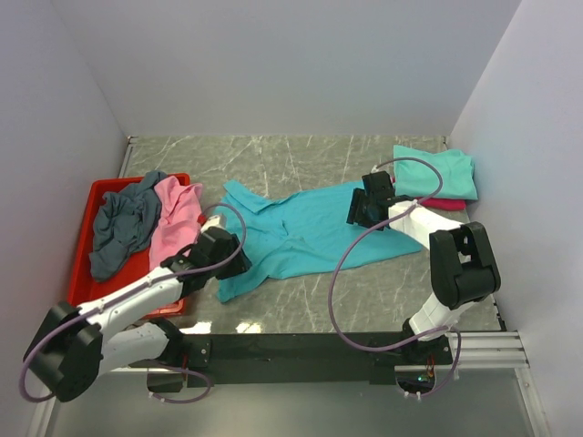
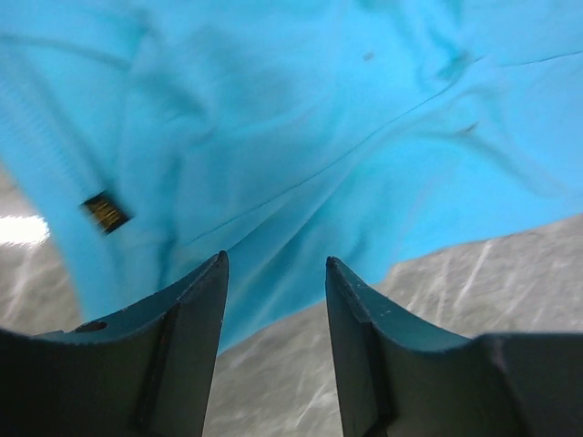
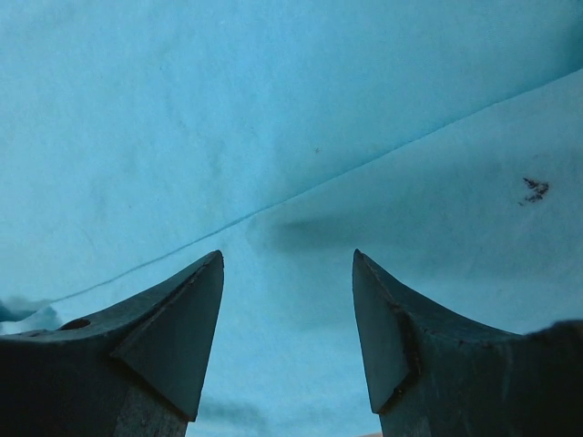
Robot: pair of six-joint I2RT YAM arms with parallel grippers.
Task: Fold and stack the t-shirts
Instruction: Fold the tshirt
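Turquoise shirt (image 1: 301, 232): lies spread and rumpled across the middle of the top view on the grey marbled table (image 1: 301, 159), one end toward the lower left, the other toward the upper right.
Left gripper (image 1: 239, 262): sits at the shirt's lower-left edge. In the left wrist view its fingers (image 2: 196, 300) stand apart with nothing between them, and the cloth's edge lies just beyond the tips.
Small dark tag (image 2: 107, 211): sewn on the turquoise cloth, at the left of the left wrist view.
Right gripper (image 1: 357, 215): sits over the shirt's upper-right end. In the right wrist view its fingers (image 3: 182, 309) are spread, with smooth turquoise cloth and a seam line showing in the gap.
Red tray (image 1: 96, 196): at the left of the top view, holding a crumpled slate-grey shirt (image 1: 123, 228) and a pink shirt (image 1: 175, 223) side by side.
Mint-green shirt (image 1: 435, 173): folded, upper right of the top view, lying on a crimson shirt (image 1: 446, 203) whose edge shows below it.
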